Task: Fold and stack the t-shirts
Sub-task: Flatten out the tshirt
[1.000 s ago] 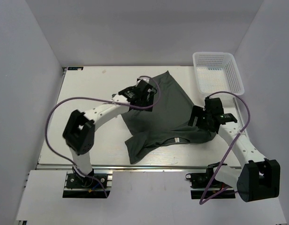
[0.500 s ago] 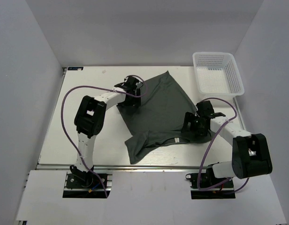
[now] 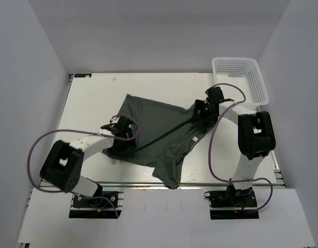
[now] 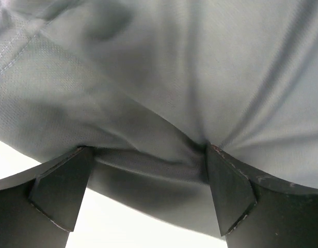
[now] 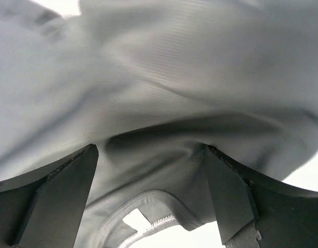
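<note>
One dark grey-green t-shirt [image 3: 159,129] lies rumpled across the middle of the table, a sleeve trailing toward the front edge. My left gripper [image 3: 124,130] is low on the shirt's left edge. In the left wrist view its fingers [image 4: 61,191] stand wide apart with a fold of cloth [image 4: 148,103] stretched between them. My right gripper [image 3: 202,111] is on the shirt's right side, near the neck. Its jaws [image 5: 151,155] are also wide, with cloth sagging between them and the ribbed collar [image 5: 159,199] just below.
A white mesh basket [image 3: 239,80] stands at the far right corner, close to the right arm. Bare table [image 3: 92,98] shows left of the shirt. Purple cables loop off both arms. Grey walls close in the sides.
The shirt has slid left and turned. My left gripper came from the shirt's far edge to its near-left edge. My right gripper moved from the near right up toward the basket.
</note>
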Tool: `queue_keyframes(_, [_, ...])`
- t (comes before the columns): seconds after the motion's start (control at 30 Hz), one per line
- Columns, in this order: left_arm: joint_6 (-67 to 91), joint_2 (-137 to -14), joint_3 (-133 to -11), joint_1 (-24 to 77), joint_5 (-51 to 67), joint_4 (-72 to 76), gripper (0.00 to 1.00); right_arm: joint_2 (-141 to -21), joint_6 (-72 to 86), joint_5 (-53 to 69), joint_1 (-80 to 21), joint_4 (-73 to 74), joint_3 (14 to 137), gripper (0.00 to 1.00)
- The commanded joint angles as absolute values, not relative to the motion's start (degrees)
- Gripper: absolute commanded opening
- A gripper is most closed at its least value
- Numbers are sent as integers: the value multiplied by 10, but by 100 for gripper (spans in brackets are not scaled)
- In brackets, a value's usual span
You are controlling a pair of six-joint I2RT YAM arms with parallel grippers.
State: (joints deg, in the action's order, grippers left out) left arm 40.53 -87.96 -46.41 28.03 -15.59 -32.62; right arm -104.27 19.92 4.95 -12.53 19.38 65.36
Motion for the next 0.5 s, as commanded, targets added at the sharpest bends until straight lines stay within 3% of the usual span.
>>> queue_keyframes(0.0, [458, -803, -377, 294, -48, -439, 99, -1084, 142, 55, -141, 163, 725, 89])
queue_keyframes(0.13, [447, -663, -382, 299, -51, -445, 99, -1086, 110, 54, -152, 201, 798, 89])
queue_keyframes(0.23, [426, -617, -413, 299, -90, -440, 99, -1038, 110, 77, -164, 207, 781, 89])
queue_keyframes(0.47, [391, -693, -515, 285, -184, -411, 99, -886, 170, 143, -213, 198, 572, 86])
